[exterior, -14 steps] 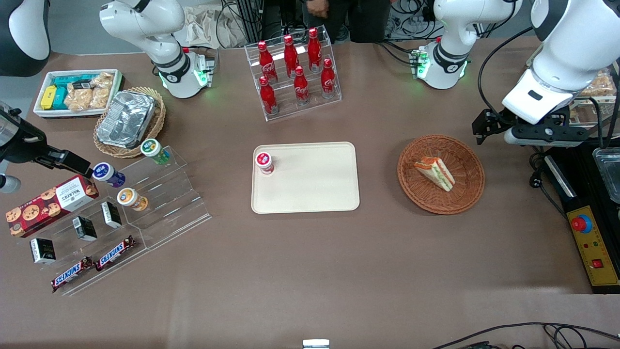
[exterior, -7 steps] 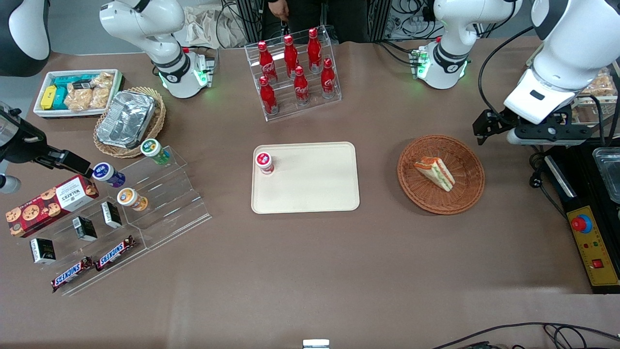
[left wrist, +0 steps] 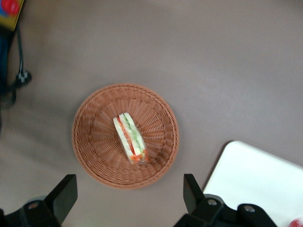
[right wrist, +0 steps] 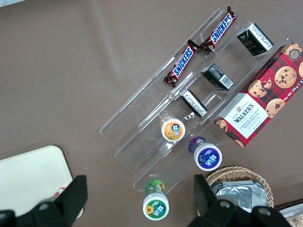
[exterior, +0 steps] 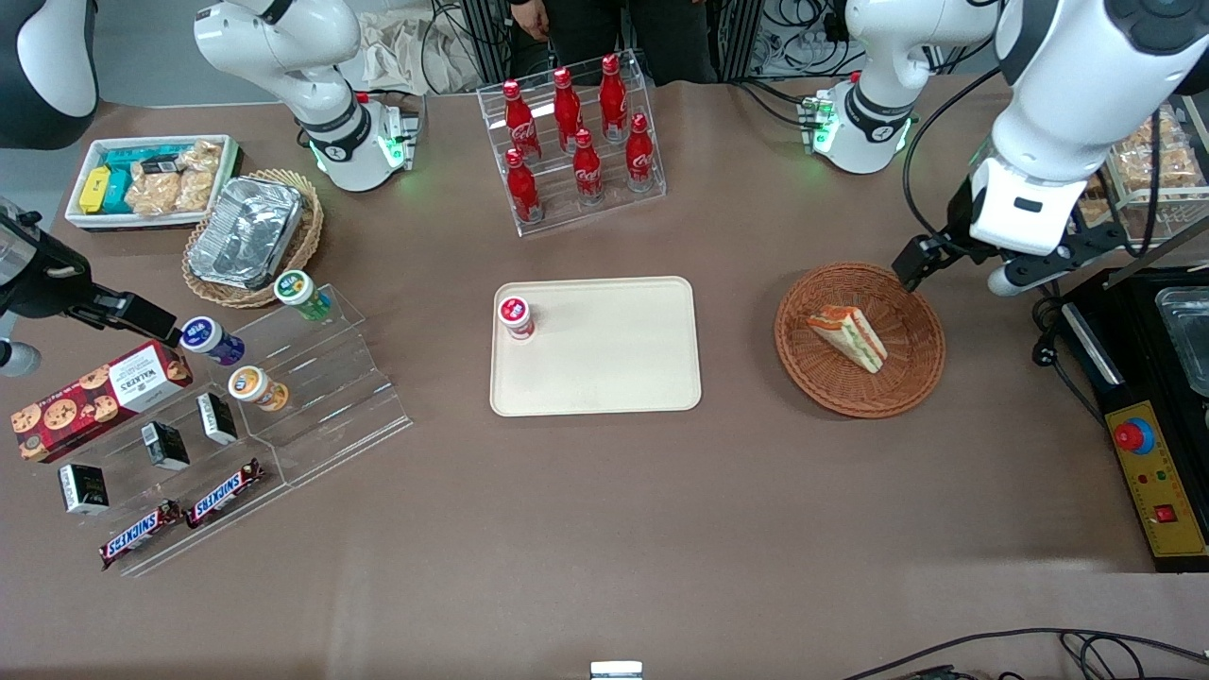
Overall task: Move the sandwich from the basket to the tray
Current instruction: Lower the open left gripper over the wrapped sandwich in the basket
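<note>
This is a robot lab: white robot arms (exterior: 312, 85) are fixed to a brown surface (exterior: 604, 510), with cables (exterior: 803, 28) and an emergency-stop box (exterior: 1157, 486).

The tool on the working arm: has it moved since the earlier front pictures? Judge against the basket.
Yes. The tool, open, has shifted toward the basket and now hangs at its rim; the sandwich lies untouched.

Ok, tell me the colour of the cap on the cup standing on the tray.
White with a red centre, clearest in the front view: cup on the tray.
</note>
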You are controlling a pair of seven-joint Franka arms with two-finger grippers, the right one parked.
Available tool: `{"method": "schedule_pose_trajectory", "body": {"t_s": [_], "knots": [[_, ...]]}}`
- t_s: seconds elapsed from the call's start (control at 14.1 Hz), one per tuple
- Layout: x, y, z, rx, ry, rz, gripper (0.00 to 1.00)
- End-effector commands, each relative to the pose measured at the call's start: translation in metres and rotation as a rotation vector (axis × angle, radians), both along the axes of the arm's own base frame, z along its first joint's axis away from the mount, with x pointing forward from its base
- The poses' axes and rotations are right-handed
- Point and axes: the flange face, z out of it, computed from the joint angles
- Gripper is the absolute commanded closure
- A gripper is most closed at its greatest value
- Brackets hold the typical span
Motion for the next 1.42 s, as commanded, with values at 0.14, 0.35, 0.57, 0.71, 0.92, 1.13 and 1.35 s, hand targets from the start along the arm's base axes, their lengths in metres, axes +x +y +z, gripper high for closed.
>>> {"method": "schedule_pose_trajectory", "body": {"t_s": [0.14, 0.35, 0.57, 0.71, 0.92, 1.13, 1.35], "knots": [[-0.012, -0.006, -0.039, 0.021, 0.071, 0.199, 0.01], [-0.017, -0.003, -0.072, 0.021, 0.099, 0.235, 0.01], [-0.026, 0.003, -0.120, 0.023, 0.102, 0.261, 0.01], [-0.036, 0.006, -0.157, 0.016, 0.083, 0.289, 0.01], [-0.050, 0.012, -0.202, 0.009, 0.073, 0.320, 0.01], [-0.057, 0.013, -0.232, 0.013, 0.083, 0.337, 0.01], [-0.056, 0.013, -0.247, 0.014, 0.089, 0.364, 0.01]]}}
